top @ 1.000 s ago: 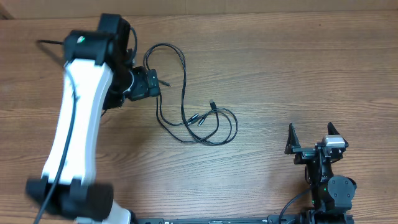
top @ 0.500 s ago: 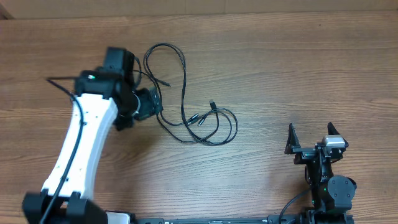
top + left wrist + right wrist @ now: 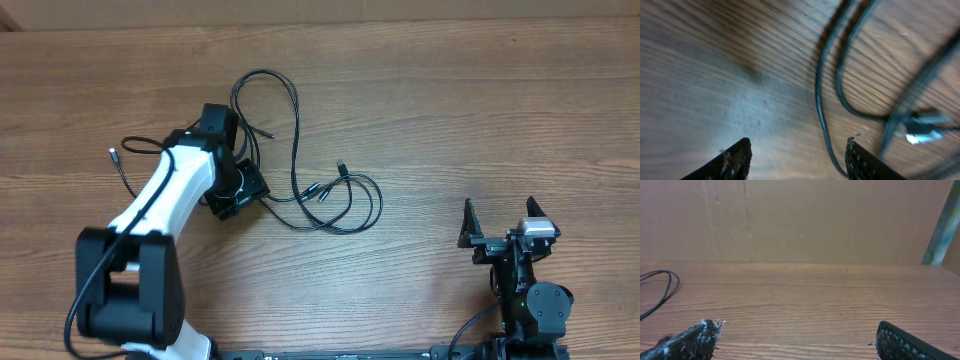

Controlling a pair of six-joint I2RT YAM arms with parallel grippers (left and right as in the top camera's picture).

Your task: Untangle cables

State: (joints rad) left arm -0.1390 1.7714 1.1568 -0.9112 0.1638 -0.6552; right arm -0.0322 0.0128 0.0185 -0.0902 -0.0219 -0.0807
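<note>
Overhead view shows a wooden table (image 3: 450,100) with the thin black cables (image 3: 318,190) lying in a loose tangle near the middle. 1 big loop reaches toward the far edge. The other loops and small plugs sit closer to the middle.

The white left arm (image 3: 165,200) bends across the table. The left gripper (image 3: 243,188) is low, right at the near-left end of the tangle, and a cord runs out from just beside it.

From the left wrist view, the 2 fingers (image 3: 737,160) of the left gripper (image 3: 797,160) stand apart, with bare wood and a black cord in the wide gap. 2 black cords (image 3: 826,100) run down the picture side by side. 1 of them passes just inside the gap, very close to the finger on the picture's right. I cannot tell if it touches that finger. Nothing is squeezed between the fingers. A blurry silvery plug (image 3: 922,135) lies past that finger, outside the gap.

The right gripper (image 3: 500,222) sits near the right corner, well apart from the cables. From the right wrist view, its 2 fingers (image 3: 695,337) are wide apart and hold nothing. A bit of black cable (image 3: 662,287) shows far off at the left edge, in front of a cardboard wall (image 3: 815,220).
</note>
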